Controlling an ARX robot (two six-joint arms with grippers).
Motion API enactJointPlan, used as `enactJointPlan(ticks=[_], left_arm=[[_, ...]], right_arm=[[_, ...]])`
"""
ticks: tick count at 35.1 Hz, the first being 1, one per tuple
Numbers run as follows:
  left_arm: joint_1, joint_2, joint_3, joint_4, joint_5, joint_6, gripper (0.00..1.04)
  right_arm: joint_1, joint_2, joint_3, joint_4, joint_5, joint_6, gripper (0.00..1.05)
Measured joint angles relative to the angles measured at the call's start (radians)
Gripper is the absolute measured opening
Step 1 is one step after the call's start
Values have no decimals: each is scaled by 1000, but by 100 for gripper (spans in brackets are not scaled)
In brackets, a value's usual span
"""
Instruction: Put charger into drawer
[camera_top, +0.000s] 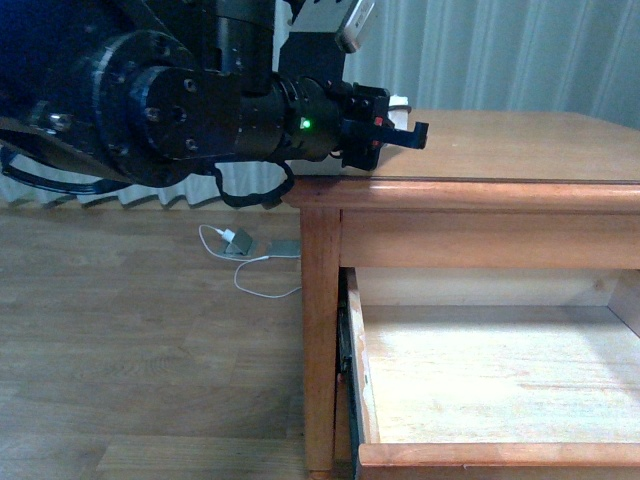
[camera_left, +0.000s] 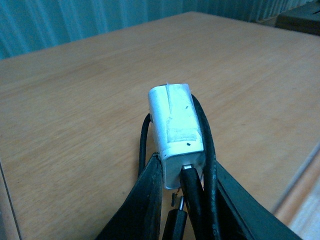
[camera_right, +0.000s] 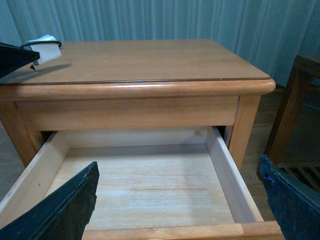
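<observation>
The charger, a small white block with a black cable looped round it, is pinched at its cable end by my left gripper, which is shut on it just above the wooden tabletop. In the right wrist view the charger hangs over the table's left rear corner. The drawer is pulled open below the tabletop, and its light wood interior is bare. My right gripper is open in front of it, fingers spread wide over the drawer's front edge. The drawer also shows at the lower right of the front view.
A white plug with a white cable lies on the floor by grey flat devices, left of the table leg. A dark wooden stand is to the right of the table. Curtains hang behind.
</observation>
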Motion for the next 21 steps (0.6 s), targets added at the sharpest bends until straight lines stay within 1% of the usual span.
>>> enactJointPlan(ticks=[2, 7, 13, 21], left_arm=[[-5, -42, -47, 21, 34, -1, 21], [-40, -169, -190, 74, 156, -3, 21], [-84, -230, -284, 79, 238, 19, 21], [-134, -216, -320, 49, 259, 60, 21]], right_arm=[[0, 0, 0, 0, 0, 0, 96], [0, 0, 0, 0, 0, 0, 96], [0, 0, 0, 0, 0, 0, 96], [0, 0, 0, 0, 0, 0, 96]])
